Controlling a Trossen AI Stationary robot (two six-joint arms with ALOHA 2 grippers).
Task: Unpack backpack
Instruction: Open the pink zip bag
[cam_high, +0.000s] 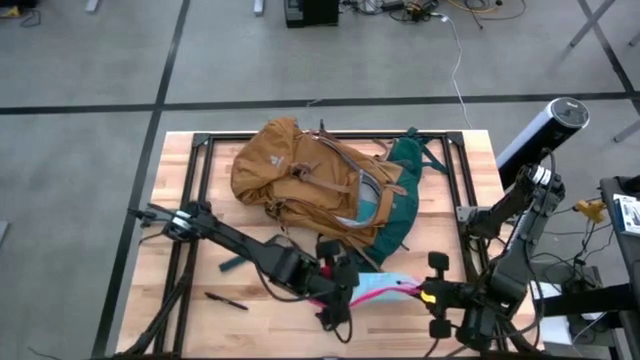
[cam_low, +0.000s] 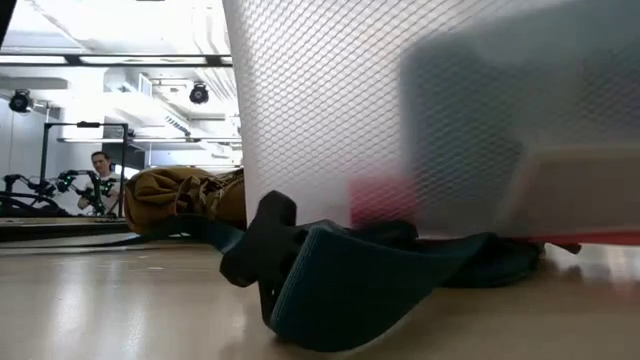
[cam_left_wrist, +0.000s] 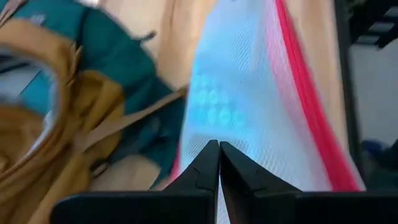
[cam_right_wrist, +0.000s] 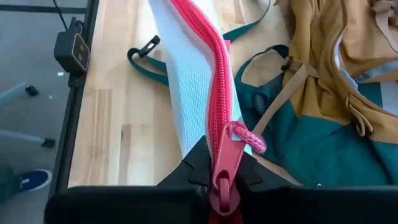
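The right arm's jaws pinch the mesh pouch (cam_high: 385, 288) just beside the backpack (cam_high: 300, 175).

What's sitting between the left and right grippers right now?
The clear pink-edged pouch spans between the left gripper and right gripper, only the right with jaws shut on an end. The high view shows it.
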